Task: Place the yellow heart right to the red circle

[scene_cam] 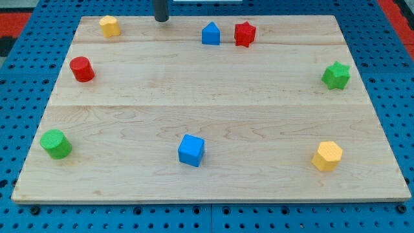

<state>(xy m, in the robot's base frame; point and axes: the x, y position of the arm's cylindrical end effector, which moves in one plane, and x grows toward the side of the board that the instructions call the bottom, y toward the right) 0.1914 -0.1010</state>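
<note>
My tip point(160, 20) at worktop point(213, 175) top edge, no fingers on rod. Yellow heart point(110, 26) just left; red circle point(82, 69) lower-left, apart.

Two yellow blocks point(110, 26) point(327, 156), two red blocks point(82, 69) point(244, 33), two blue blocks point(210, 33) point(191, 150), two green blocks point(56, 144) point(336, 76), one wooden board point(213, 97)

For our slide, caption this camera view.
Rod tip at top edge, between yellow block and blue block; red cylinder lower left.
</note>
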